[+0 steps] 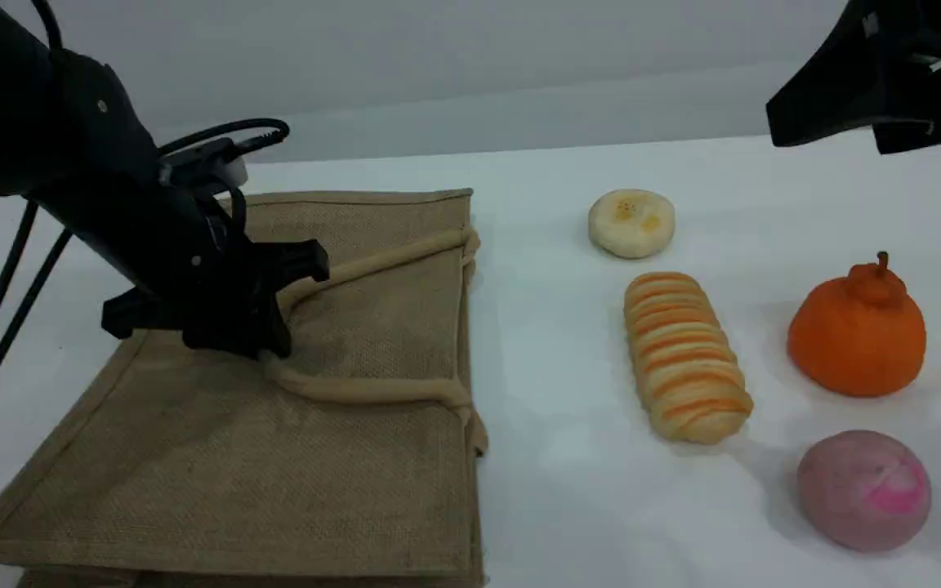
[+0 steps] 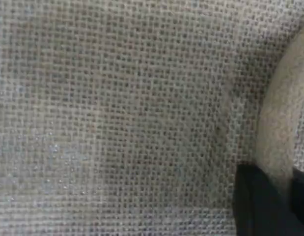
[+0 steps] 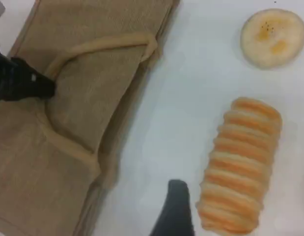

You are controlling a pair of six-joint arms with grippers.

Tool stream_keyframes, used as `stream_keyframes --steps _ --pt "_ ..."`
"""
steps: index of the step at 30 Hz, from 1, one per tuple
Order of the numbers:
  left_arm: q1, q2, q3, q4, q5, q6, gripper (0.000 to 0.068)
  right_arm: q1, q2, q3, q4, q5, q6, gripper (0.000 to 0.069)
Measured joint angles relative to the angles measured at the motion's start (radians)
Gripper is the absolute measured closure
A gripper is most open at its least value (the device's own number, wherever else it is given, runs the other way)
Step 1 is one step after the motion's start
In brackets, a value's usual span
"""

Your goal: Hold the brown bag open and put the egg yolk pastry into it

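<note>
Your brown bag [image 1: 217, 457] lies flat on the table [image 1: 552, 457] at about 8 o'clock in the scene view, mouth edge toward the middle of the table, and you can see nothing inside it; it reads as closed and flat. Its rope handle [image 1: 372, 392] loops across the top face. No label or writing can be read on the bag or anywhere else.

Your left gripper [image 1: 262, 347] is down on the bag at the bend of that handle, jaws together and clamped on the handle; the left wrist view shows only weave, the pale cord and a dark fingertip [image 2: 260, 206] against it.

The egg yolk pastry [image 1: 631, 222] sits on the table at about 1 o'clock, well apart from the bag. Just below it lies the striped loaf [image 1: 685, 356], with an orange fruit [image 1: 858, 335] at 3 o'clock and a pink ball [image 1: 864, 490] at 4 o'clock.

Your right gripper [image 3: 175, 209] hangs above the table beside the loaf, jaws apart, holding nothing.
</note>
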Motion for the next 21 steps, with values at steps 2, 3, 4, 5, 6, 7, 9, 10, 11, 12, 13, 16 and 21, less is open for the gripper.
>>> stream_keyframes --steps 2,3,4,5,6,7,9,10,11,12,13,16,21 --pt "0.0 -0.006 0.0 0.0 0.014 0.0 0.0589 0.0 0.0 0.0 0.0 0.0 0.0 0.0127" --pt "0.0 -0.013 0.0 0.0 0.035 0.001 0.0589 0.0 0.0 0.0 0.0 0.0 0.0 0.0127" --pt "0.0 -0.023 0.0 0.001 0.058 0.002 0.0589 0.0 0.0 0.0 0.0 0.0 -0.001 0.0127" --pt "0.0 -0.034 -0.001 0.004 0.083 0.002 0.0589 0.0 0.0 0.0 0.0 0.0 -0.001 0.0128" --pt "0.0 -0.051 -0.008 0.004 0.106 0.003 0.0589 0.0 0.0 0.0 0.0 0.0 -0.001 0.0128" --pt "0.0 -0.071 -0.016 0.005 0.122 0.003 0.0589 0.0 0.0 0.0 0.002 0.0 -0.001 0.0128" --pt "0.0 -0.116 -0.046 0.009 0.151 0.005 0.0589 0.0 0.0 0.0 0.003 0.0 -0.001 0.0128" --pt "0.0 -0.143 -0.058 0.012 0.175 0.013 0.0589 0.0 0.0 0.0 0.003 0.0 -0.001 0.0128" --pt "0.0 -0.169 -0.074 0.012 0.205 0.023 0.0589 0.0 0.0 0.0 0.003 0.0 -0.001 0.0128" --pt "0.0 -0.192 -0.089 0.012 0.235 0.034 0.0589 0.0 0.0 0.0 0.003 0.0 -0.001 0.0128" --pt "0.0 -0.219 -0.106 0.012 0.254 0.054 0.0589 0.0 0.0 0.0 0.003 0.0 -0.001 0.0128" --pt "0.0 -0.298 -0.161 0.012 0.342 0.114 0.0589 0.0 0.0 0.0 0.004 0.0 -0.003 0.0128" --pt "0.0 -0.404 -0.271 0.012 0.542 0.227 0.0589 0.0 0.0 0.0 0.064 -0.004 -0.048 0.0128"
